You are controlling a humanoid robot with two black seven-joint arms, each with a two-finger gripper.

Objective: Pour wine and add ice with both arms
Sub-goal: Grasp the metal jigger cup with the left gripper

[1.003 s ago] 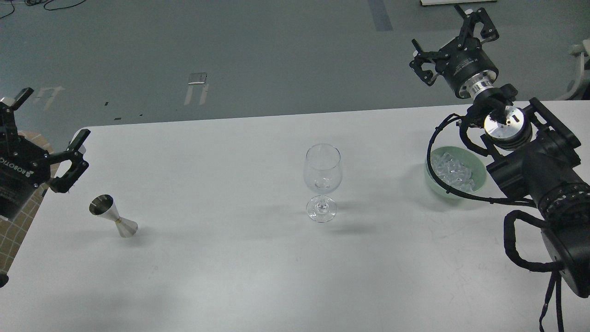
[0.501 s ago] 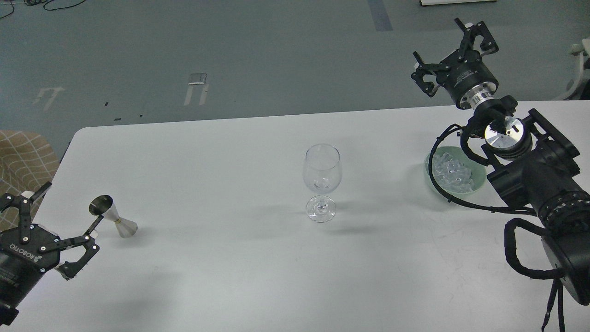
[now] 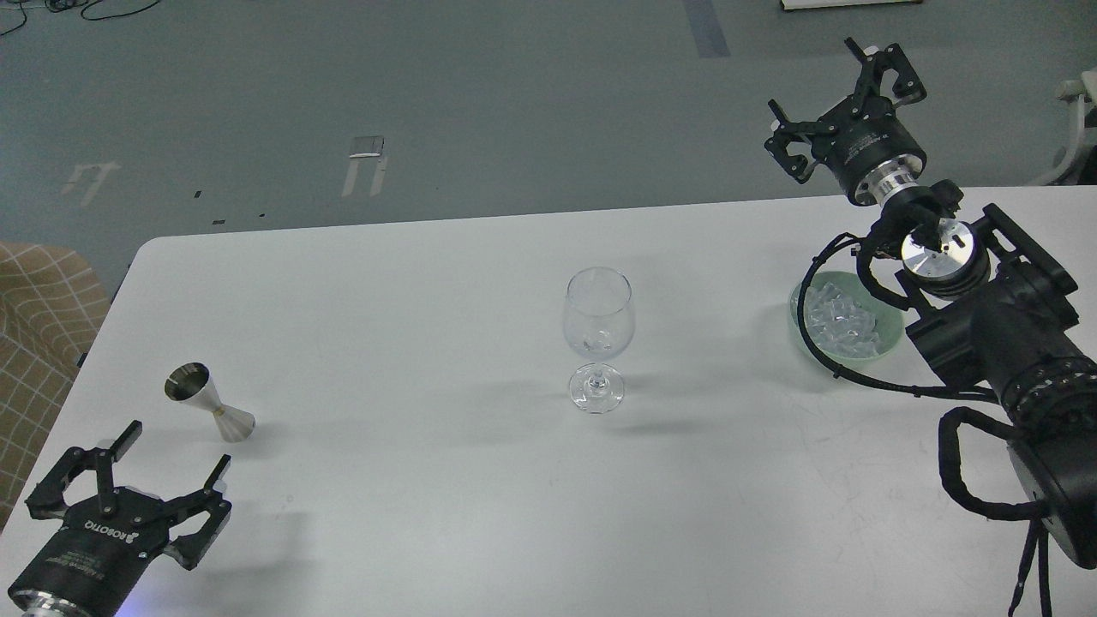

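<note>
An empty clear wine glass (image 3: 598,336) stands upright mid-table. A steel jigger (image 3: 208,406) stands at the left. A pale green bowl (image 3: 891,324) at the right holds the ice (image 3: 842,322), several clear lumps. My left gripper (image 3: 176,448) is open and empty at the lower left, just in front of the jigger and apart from it. My right gripper (image 3: 836,86) is open and empty, raised beyond the table's far edge, above and behind the bowl. The right arm (image 3: 1003,343) and its cable cover part of the bowl.
The white table (image 3: 446,497) fills the view, with its far edge at the top and its rounded corner at the upper left. A tan checked seat (image 3: 38,300) stands off the left edge. Grey floor lies beyond.
My left gripper has swung from the far left edge down to the lower left, in front of the jigger. My right gripper has shifted slightly. The glass, jigger and bowl stayed put.
</note>
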